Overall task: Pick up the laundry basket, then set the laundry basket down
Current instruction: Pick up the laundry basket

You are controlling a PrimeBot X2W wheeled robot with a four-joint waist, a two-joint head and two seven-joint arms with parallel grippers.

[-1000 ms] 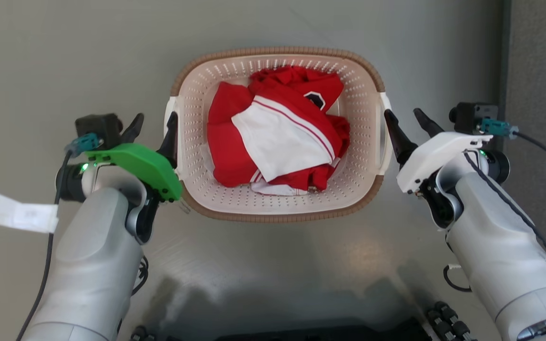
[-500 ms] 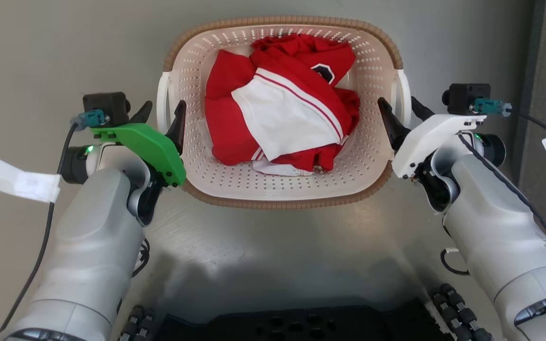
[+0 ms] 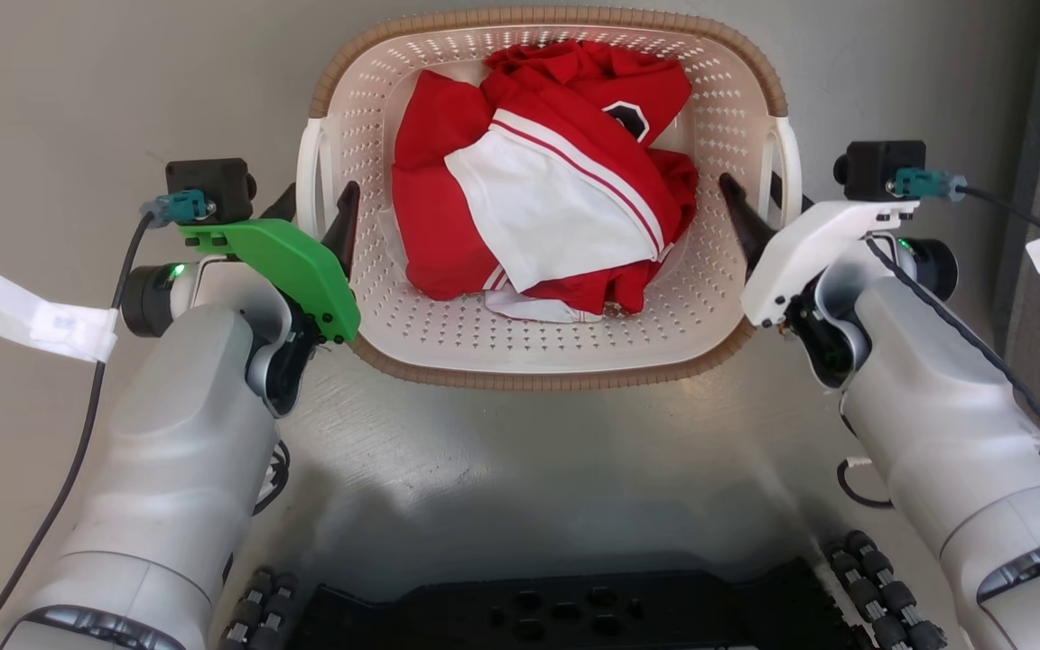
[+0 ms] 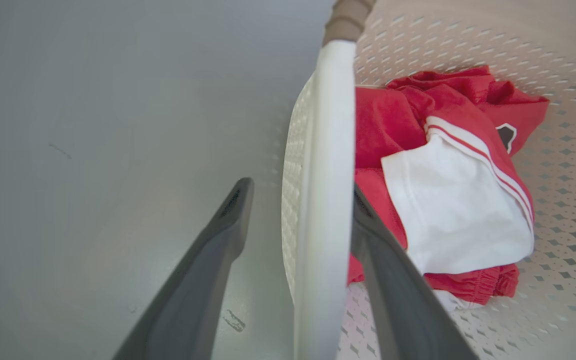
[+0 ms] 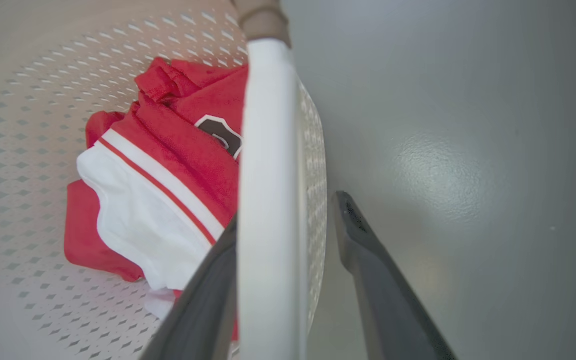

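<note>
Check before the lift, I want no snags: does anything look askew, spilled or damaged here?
Nothing stands out. The laundry basket sits upright on the grey floor, rim unbroken, red and white clothes all inside. The left claw and right claw are open, each straddling a white side handle.

Laundry basket (image 3: 538, 357) floor partly under clothes (image 3: 538, 208)

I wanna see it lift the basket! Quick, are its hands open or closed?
Left hand: open, straddling the laundry basket's left handle.
Right hand: open, straddling its right handle.
</note>
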